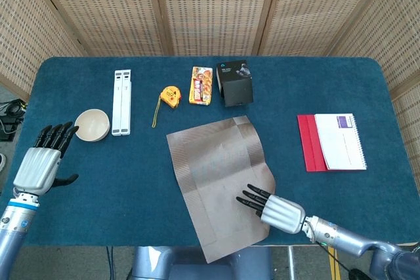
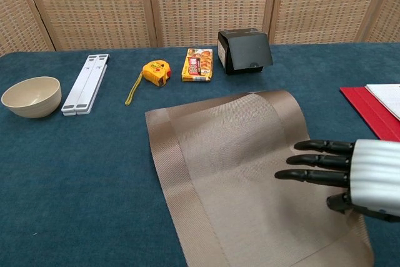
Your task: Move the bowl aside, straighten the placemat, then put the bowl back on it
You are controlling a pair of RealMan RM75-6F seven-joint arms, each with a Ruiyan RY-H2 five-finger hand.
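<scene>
Resting right hand (image 1: pixel 279 210) on skewed placemat (image 1: pixel 216 168), fingers spread.

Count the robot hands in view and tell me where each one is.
2. The left hand hovers at the table's left edge, just near of the bowl, fingers apart. The right hand lies on the placemat near its right edge.

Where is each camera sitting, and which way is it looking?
Head view: high up, looking steeply down on the whole blue table; shows the left hand beside the bowl and the right hand on the tilted placemat.
Chest view: lower, looking forward across the table toward the wicker screens; shows only the right hand.
Both share the placemat, bowl, tape measure, black box and right hand.
</scene>
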